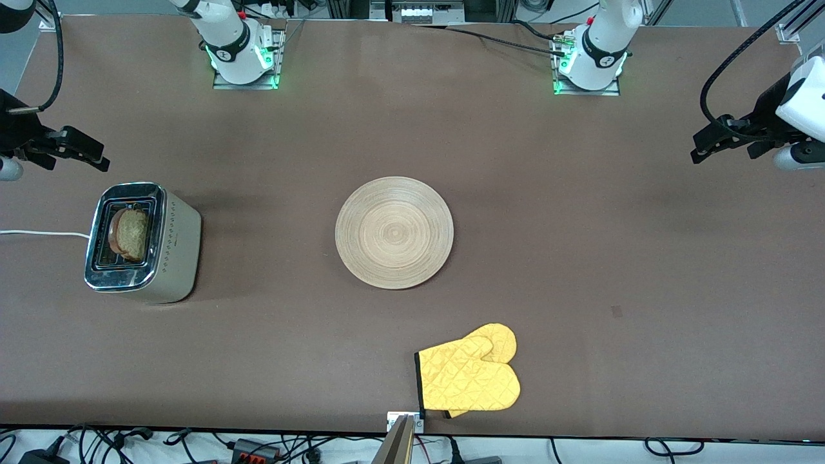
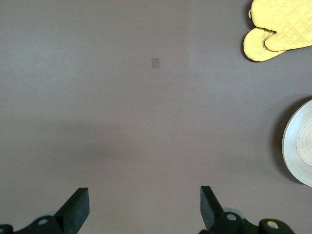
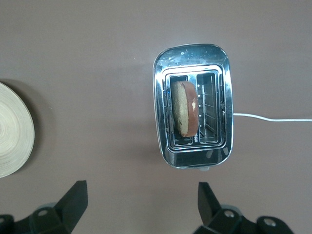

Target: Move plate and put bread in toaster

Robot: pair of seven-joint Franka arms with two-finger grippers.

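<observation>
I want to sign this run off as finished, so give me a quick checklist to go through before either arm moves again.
1. Bread in a toaster slot: ok.
2. Bread fully down: not ok, its top stands above the slot.
3. Plate bare, mid-table: ok.
4. Left gripper open, holding nothing, over bare table: ok.
5. Right gripper open, holding nothing, above the table beside the toaster: ok.
6. Oven mitt apart from the plate: ok.

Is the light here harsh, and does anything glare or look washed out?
Front view: soft, even light, with a faint shadow beside the cream-sided chrome-topped toaster. Right wrist view: its chrome rim mirrors bright patches. Left wrist view: the round pale wooden plate looks washed out, almost white.
</observation>
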